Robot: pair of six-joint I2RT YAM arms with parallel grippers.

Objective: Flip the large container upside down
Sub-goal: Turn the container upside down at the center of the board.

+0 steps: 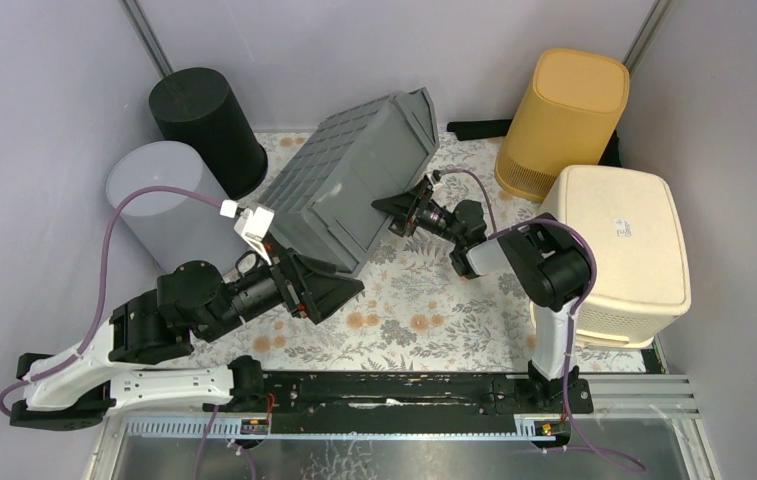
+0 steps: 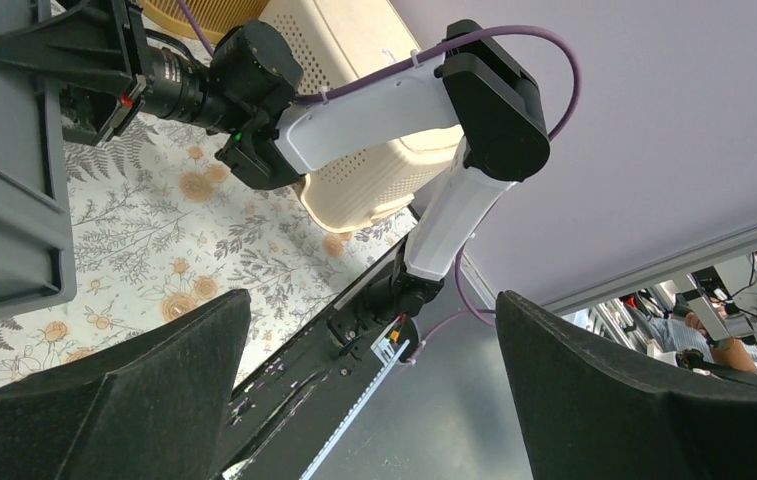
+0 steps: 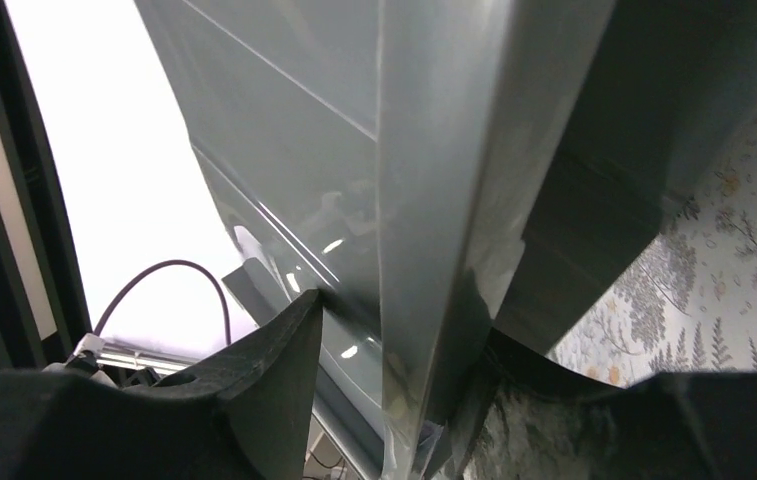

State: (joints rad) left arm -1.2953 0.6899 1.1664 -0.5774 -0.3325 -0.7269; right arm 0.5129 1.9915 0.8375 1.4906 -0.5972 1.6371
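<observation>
The large container [image 1: 354, 180] is a grey ribbed bin, tipped over on the floral cloth with its open mouth facing right. My right gripper [image 1: 399, 212] is at the mouth. In the right wrist view the rim wall [image 3: 424, 200] runs between the fingers of the right gripper [image 3: 404, 320], which stand parted around it. My left gripper [image 1: 329, 290] is held high beside the bin's near corner. It is wide open [image 2: 372, 300] with nothing between its fingers, and the bin's side [image 2: 4, 200] shows at the left edge of that view.
A black cylinder bin [image 1: 204, 120] and a translucent grey one [image 1: 159, 200] stand at the back left. A yellow basket [image 1: 564, 120] and a cream basket [image 1: 624, 250] stand on the right. The black base rail [image 1: 404, 390] runs along the near edge.
</observation>
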